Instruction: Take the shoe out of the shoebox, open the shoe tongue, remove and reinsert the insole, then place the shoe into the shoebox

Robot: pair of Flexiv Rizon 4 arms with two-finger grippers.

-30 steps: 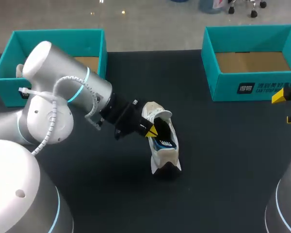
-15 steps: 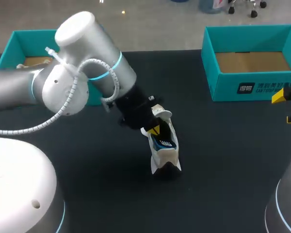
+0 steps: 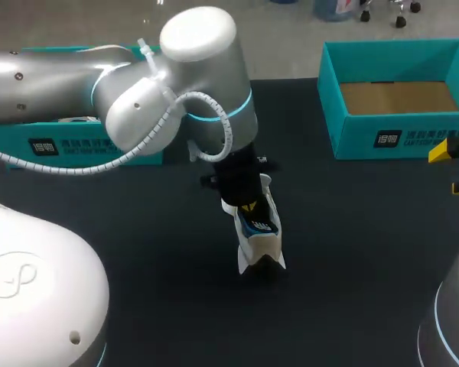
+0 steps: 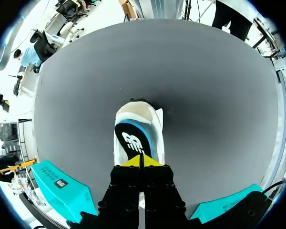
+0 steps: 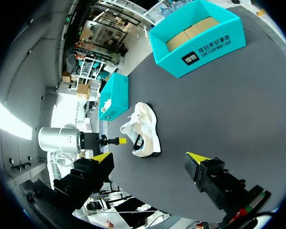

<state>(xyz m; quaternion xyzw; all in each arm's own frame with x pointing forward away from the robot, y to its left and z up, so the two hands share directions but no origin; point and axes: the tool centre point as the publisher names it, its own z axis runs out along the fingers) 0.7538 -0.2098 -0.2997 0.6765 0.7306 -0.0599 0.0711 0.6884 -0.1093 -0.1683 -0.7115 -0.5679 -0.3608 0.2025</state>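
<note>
One shoe (image 4: 137, 125); left gripper (image 4: 140, 161) seemingly together over it; right gripper (image 5: 149, 156) wide apart.

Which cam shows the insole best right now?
Left wrist view: the insole lies large and head-on just ahead of the left gripper, inside the shoe. Head view shows only a small part, the left gripper covering the rest. Right wrist view shows it small and far.
</note>
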